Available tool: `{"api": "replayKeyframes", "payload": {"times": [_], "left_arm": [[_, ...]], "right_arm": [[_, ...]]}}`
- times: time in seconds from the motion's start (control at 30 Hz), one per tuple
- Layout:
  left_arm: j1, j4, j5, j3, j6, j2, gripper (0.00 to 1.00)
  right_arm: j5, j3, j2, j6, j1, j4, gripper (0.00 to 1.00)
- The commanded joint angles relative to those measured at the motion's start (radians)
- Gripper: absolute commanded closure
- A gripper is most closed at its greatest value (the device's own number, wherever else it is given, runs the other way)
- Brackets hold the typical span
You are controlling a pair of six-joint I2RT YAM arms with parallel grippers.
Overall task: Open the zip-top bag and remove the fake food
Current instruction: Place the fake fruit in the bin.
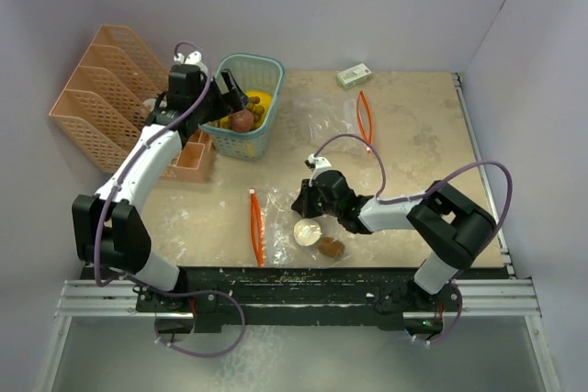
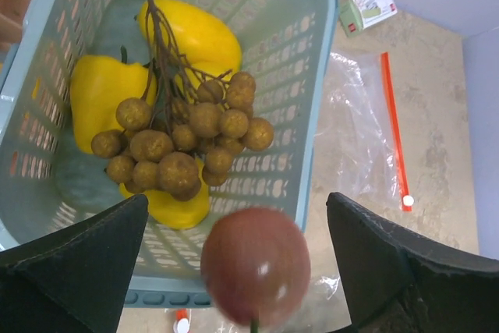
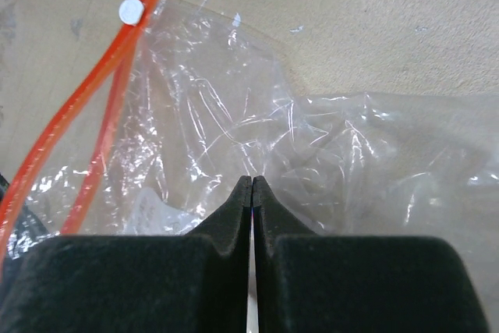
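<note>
Right gripper [image 3: 252, 181] pinches crinkly clear zip-top bag [image 3: 234, 107] on mottled beige tabletop [image 1: 413, 126]; left gripper [image 2: 236, 199] gapes above teal latticed plastic basket [image 2: 312, 99].

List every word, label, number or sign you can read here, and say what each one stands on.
small white-green box: a printed label with a red mark, too small and blurred to read.
basket, zip-top bag, orange file rack: no text visible.
Nothing in these views can be quoted as legible text.
</note>
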Motion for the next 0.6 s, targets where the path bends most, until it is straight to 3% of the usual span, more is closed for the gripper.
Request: {"api": "replayKeyframes", "payload": {"times": [0.0,0.3,0.43,0.57], "left_arm": [[0.013,0.061,0.081,-0.008,-0.010,-0.038,0.01],[0.012,0.130,0.094,-0.295,-0.047,-0.324,0.00],[-0.001,0.168,0.151,-0.487,-0.083,-0.492,0.05],[-0.033,0.171,0.163,-0.696,-0.118,-0.607,0.19]], "right_arm": [[0.043,-0.016,-0.073,-0.016,0.003,-0.019,1.00],[0.036,-0.012,-0.120,-0.020,0.002,-0.040,1.00],[0.054,-0.011,-0.176,-0.025,0.003,-0.070,1.00],[0.092,-0.021,-0.278,-0.024,0.002,-0.119,1.00]]}}
